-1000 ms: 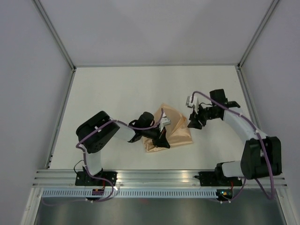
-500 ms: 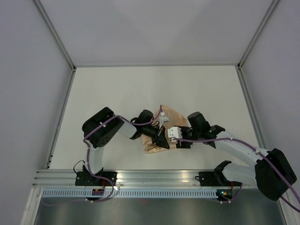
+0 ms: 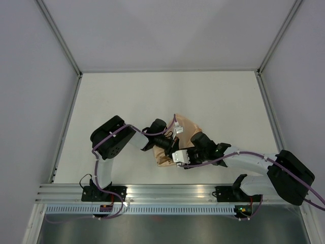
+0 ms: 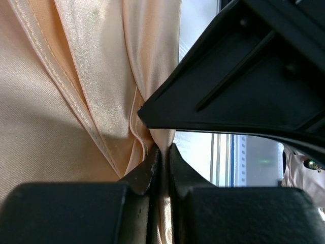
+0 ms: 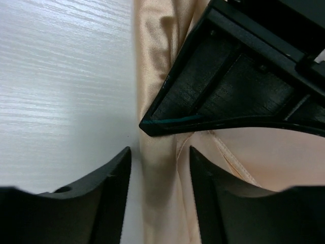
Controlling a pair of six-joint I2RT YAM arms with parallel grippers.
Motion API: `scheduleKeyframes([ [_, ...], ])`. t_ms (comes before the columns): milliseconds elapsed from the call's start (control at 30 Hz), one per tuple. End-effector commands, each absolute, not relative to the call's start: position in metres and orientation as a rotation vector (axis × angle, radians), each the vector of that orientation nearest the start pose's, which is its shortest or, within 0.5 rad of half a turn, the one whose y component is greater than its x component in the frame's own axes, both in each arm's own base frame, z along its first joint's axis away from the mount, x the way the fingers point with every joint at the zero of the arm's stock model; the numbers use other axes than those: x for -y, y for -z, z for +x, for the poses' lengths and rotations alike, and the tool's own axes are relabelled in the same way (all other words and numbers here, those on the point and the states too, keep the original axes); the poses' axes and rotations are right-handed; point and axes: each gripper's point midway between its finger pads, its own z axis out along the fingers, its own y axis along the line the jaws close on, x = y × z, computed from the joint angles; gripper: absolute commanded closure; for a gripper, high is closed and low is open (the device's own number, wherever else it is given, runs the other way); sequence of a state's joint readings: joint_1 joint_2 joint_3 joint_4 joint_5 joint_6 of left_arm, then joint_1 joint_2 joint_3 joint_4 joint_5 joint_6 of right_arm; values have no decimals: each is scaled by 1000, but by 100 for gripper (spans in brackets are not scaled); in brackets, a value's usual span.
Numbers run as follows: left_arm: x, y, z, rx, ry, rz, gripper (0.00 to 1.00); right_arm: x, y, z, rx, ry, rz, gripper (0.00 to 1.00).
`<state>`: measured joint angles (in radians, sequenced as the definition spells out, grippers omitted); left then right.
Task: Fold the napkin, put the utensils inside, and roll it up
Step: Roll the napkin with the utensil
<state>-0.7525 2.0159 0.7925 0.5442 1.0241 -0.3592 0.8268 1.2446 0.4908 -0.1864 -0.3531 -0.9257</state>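
Top external view: a crumpled peach-orange cloth napkin [image 3: 189,127] lies bunched on the white bench [image 3: 127,96], in the middle and toward the near edge, its folds gathered into ridges. Both arms meet over its near-left part. The left arm [image 3: 124,140] reaches in from the left, and the right arm [image 3: 244,158] stretches low across from the right.

Left wrist view: the left jaws are pressed together on a thin fold of the napkin, which rises from between their black fingers [image 4: 144,175]. A hemmed edge of the cloth runs diagonally just beside the pinch. The dark body of the right jaws fills the upper right, close above that fold.

Right wrist view: the right jaws stand apart, their fingers [image 5: 114,178] straddling a raised ridge of the napkin without closing on it. One finger is over bare bench, the other over cloth. The left jaws sit just beyond, at the ridge's far end.
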Motion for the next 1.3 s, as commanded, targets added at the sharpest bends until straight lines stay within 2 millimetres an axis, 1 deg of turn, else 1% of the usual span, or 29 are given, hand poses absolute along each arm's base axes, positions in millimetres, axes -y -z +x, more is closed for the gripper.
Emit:
scheduleKeyframes([
  [0, 359, 3, 155, -2295, 1686, 1036, 98, -230, -18, 178, -1482, -335, -1972, 48],
  [33, 359, 4, 155, -2297, 1685, 1037, 98, -229, -15, 178, -1490, -335, -1978, 52],
  [67, 359, 3, 156, -2294, 1686, 1038, 98, -228, -14, 178, -1497, -327, -1975, 58],
  [233, 360, -3, 157, -2276, 1686, 1052, 98, -222, -9, 177, -1515, -315, -1985, 74],
  [267, 359, -3, 159, -2276, 1682, 1046, 96, -220, -7, 176, -1525, -313, -1990, 82],
  [367, 359, -13, 168, -2241, 1659, 1031, 86, -217, -5, 172, -1539, -319, -2005, 95],
  [400, 359, -15, 173, -2237, 1636, 1013, 80, -216, -5, 170, -1545, -327, -2011, 98],
  [433, 359, -25, 175, -2207, 1630, 1008, 76, -216, -5, 168, -1551, -338, -2014, 99],
  [533, 362, -42, 186, -2143, 1598, 999, 71, -215, -3, 161, -1575, -388, -2041, 100],
  [567, 363, -52, 190, -2109, 1585, 1000, 70, -214, -4, 159, -1595, -406, -2052, 100],
  [633, 363, -60, 197, -2082, 1548, 989, 67, -216, -3, 154, -1609, -465, -2078, 99],
  [667, 363, -70, 202, -2053, 1524, 981, 67, -216, -5, 152, -1628, -490, -2094, 100],
  [733, 360, -71, 215, -2051, 1432, 940, 63, -214, -2, 150, -1667, -546, -2115, 99],
  [767, 357, -72, 221, -2049, 1391, 920, 63, -216, -8, 150, -1688, -598, -2114, 99],
  [800, 355, -81, 235, -2017, 1306, 877, 63, -215, -7, 150, -1706, -623, -2119, 100],
  [833, 349, -79, 241, -2026, 1244, 839, 63, -214, -3, 149, -1739, -653, -2130, 99],
  [867, 343, -80, 250, -2028, 1184, 794, 63, -215, -8, 150, -1745, -704, -2128, 100],
  [900, 336, -93, 265, -1992, 1097, 723, 63, -215, -9, 151, -1757, -729, -2124, 100],
  [933, 326, -92, 272, -1985, 1029, 664, 63, -218, -9, 156, -1772, -754, -2119, 99],
  [967, 316, -98, 282, -1971, 958, 596, 63, -212, -8, 157, -1807, -777, -2119, 99],
  [1000, 302, -117, 298, -1914, 877, 492, 62, -213, -9, 157, -1811, -819, -2121, 100],
  [1033, 288, -121, 300, -1883, 833, 421, 61, -210, -1, 155, -1854, -863, -2133, 99],
  [1067, 277, -131, 306, -1843, 803, 359, 60, -208, -6, 161, -1891, -897, -2120, 100],
  [1100, 264, -128, 306, -1827, 752, 313, 59, -207, 1, 159, -1915, -966, -2132, 100],
  [1133, 259, -155, 307, -1739, 758, 282, 59, -212, -3, 170, -1914, -977, -2122, 100],
  [1167, 255, -161, 306, -1714, 753, 274, 59, -205, -3, 168, -1972, -1030, -2117, 100],
  [1200, 246, -163, 307, -1695, 706, 267, 58, -205, 6, 166, -2003, -1093, -2126, 99],
  [1233, 245, -176, 304, -1648, 706, 281, 58, -210, 3, 177, -1996, -1107, -2116, 100],
  [1267, 244, -181, 302, -1623, 694, 293, 58, -206, 3, 177, -2045, -1152, -2101, 100],
])
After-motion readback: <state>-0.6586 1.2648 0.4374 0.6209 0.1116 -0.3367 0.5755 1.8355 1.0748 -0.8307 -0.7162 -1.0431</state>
